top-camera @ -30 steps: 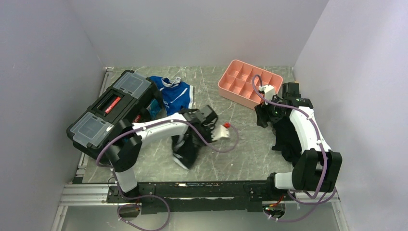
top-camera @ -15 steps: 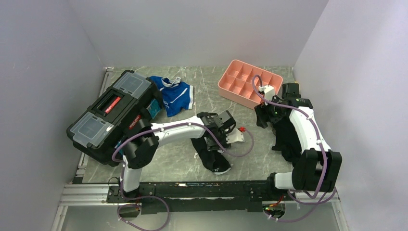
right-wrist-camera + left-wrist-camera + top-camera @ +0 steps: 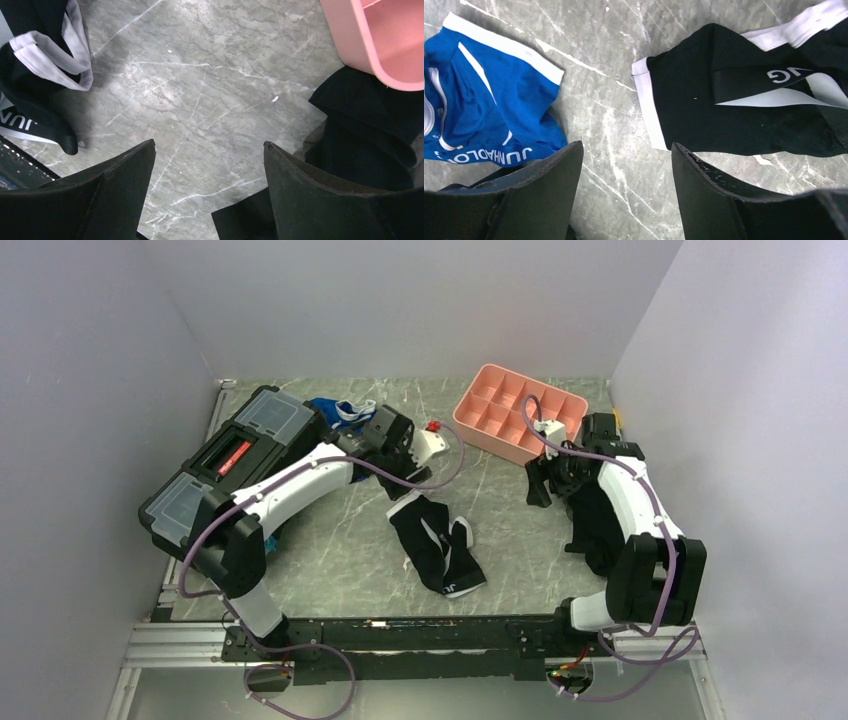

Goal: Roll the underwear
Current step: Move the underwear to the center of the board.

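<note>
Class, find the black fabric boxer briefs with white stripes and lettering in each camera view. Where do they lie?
Top external: black fabric boxer briefs lie mid-table, slightly towards the near edge.
Left wrist: the briefs fill the upper right.
Right wrist: the briefs are at the left edge.
Shared landmark: the grey marbled tabletop.

Left arm point(image 3: 300, 475) stretched forward and angled inward, wrist bent down; left gripper point(image 3: 624, 150) pointing down, jaws spread wide; right arm point(image 3: 630, 500) reaching forward along its own side, wrist turned inward; right gripper point(image 3: 208, 145) aimed down, jaws spread wide; the two grippers well apart.
</note>
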### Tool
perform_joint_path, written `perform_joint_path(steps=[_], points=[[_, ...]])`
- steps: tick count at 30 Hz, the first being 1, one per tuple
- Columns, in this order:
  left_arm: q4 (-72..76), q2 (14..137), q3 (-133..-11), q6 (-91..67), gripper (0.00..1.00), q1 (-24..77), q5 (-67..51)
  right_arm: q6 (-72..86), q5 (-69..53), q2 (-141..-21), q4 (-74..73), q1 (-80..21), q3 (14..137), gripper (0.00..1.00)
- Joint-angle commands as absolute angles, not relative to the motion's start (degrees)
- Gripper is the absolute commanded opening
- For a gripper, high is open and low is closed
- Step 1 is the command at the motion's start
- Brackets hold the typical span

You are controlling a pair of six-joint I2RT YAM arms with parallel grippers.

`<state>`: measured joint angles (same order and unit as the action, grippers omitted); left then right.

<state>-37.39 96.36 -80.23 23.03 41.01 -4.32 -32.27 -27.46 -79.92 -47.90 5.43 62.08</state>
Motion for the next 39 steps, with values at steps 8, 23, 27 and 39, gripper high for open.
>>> perform_joint_path(steps=[8, 23, 27, 39], points=[[-36.92, 109.85, -90.27, 21.87, 0.70, 32.77, 3.63, -31.38, -32.56, -80.22, -46.30, 5.54, 61.82, 0.81], [-42.53, 131.79, -112.57, 20.53, 0.53, 24.40, 10.99, -30.74, -30.99, -76.47, -47.62, 5.56, 60.46, 0.81], [-42.45, 136.70, -119.68, 20.27, 0.55, 22.90, 14.41, -30.47, -30.50, -76.56, -47.97, 5.54, 60.85, 0.81], [-30.95, 138.39, -128.32, 20.09, 0.83, 18.93, 22.25, -31.29, -33.80, -78.38, -49.00, 5.09, 61.49, 0.82]])
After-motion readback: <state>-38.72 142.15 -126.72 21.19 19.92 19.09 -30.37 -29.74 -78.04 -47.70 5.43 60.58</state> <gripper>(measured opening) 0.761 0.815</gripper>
